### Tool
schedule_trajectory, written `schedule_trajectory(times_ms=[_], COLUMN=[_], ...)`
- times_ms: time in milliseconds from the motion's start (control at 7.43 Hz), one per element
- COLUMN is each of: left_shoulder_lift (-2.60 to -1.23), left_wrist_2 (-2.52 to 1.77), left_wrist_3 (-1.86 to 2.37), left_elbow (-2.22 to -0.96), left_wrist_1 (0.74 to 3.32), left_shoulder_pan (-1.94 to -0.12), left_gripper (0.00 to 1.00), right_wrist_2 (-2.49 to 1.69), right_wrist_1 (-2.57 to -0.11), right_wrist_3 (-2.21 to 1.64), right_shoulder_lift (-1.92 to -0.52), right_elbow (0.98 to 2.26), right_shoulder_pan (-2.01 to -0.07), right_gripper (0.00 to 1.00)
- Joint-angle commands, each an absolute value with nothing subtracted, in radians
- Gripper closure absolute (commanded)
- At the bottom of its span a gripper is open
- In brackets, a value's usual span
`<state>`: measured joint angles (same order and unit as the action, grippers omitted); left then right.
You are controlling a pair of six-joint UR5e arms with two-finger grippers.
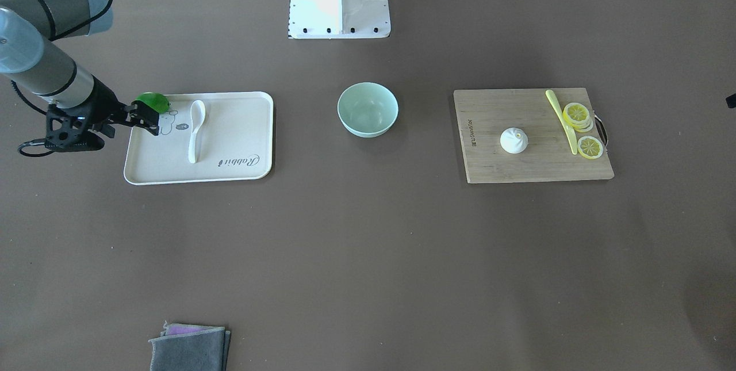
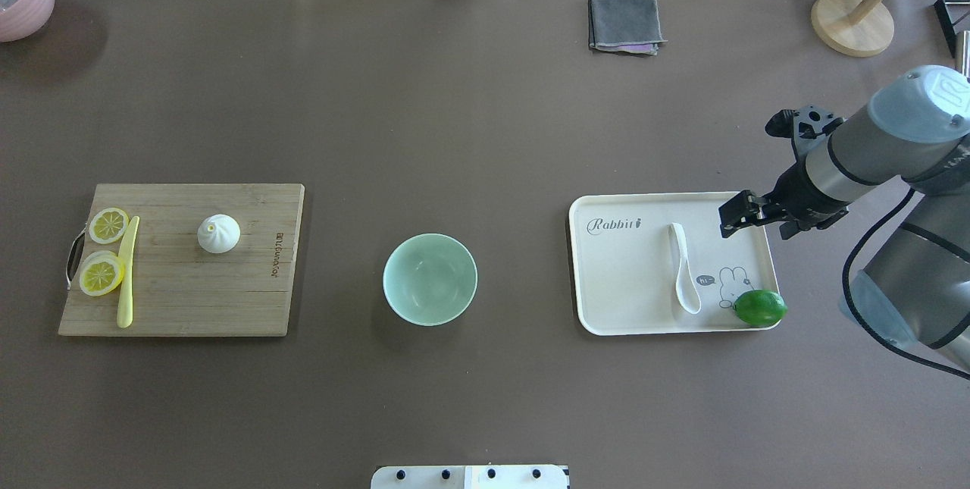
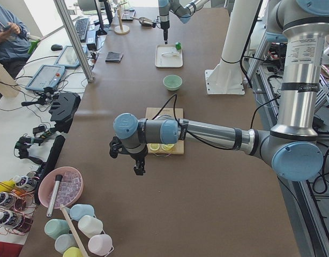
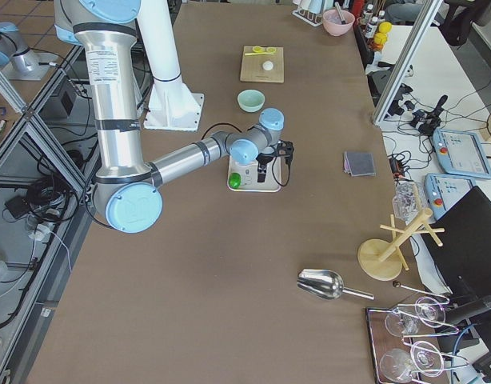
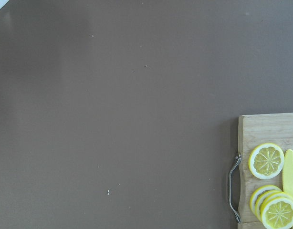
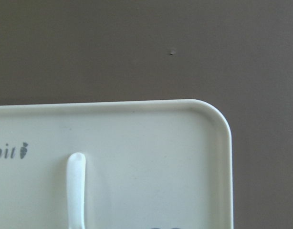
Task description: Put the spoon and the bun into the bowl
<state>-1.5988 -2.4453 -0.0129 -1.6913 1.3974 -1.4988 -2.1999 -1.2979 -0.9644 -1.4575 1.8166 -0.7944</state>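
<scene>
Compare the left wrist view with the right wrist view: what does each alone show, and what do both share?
Left wrist only: a corner of the board with its handle, lemon slices and the knife. Right wrist only: a corner of the tray and the end of the spoon. Both: bare brown table.
</scene>
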Motion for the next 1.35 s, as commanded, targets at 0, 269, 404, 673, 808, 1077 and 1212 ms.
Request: schedule_trajectory(times_ms=[0,269,404,673,808,1077,1212], left_shoulder_lift=[-1.600,-1.600,-1.600,-1.601,-1.601,-1.601,-1.600], left_wrist_2=[-2.445,-2.445,-2.444,-2.445,-2.444,-2.444,-2.445], left_wrist_3=[-0.012,-0.011,-0.012,-0.011,-0.011,-0.011,-0.011], left_elbow=[-1.690,-1.693,-1.692,-1.695,-1.700,-1.700,-1.698], left_wrist_1=[1.397,1.397,1.397,1.397,1.397,1.397,1.397], left_shoulder_pan=[-1.499,-1.499,-1.499,-1.499,-1.499,-1.499,-1.499], left_gripper=[0.02,0.02,0.02,0.02,0.02,0.02,0.02], right_wrist_2=[-2.110,-2.097,-2.098,-2.098,-2.098,-2.100,-2.102], right_wrist_1=[-1.289,-1.290,-1.289,-1.289,-1.289,-1.290,-1.289], right_wrist_3=[-1.051,-1.052,-1.055,-1.066,-1.069,-1.072,-1.074], right_shoulder_lift=[-1.431,-1.357,-1.350,-1.350,-1.350,-1.348,-1.348], right_elbow=[1.804,1.737,1.743,1.735,1.732,1.733,1.733], right_shoulder_pan=[-0.686,-0.670,-0.673,-0.673,-0.675,-0.676,-0.676], right_gripper=[0.01,0.02,0.02,0.11,0.40,1.00,1.00])
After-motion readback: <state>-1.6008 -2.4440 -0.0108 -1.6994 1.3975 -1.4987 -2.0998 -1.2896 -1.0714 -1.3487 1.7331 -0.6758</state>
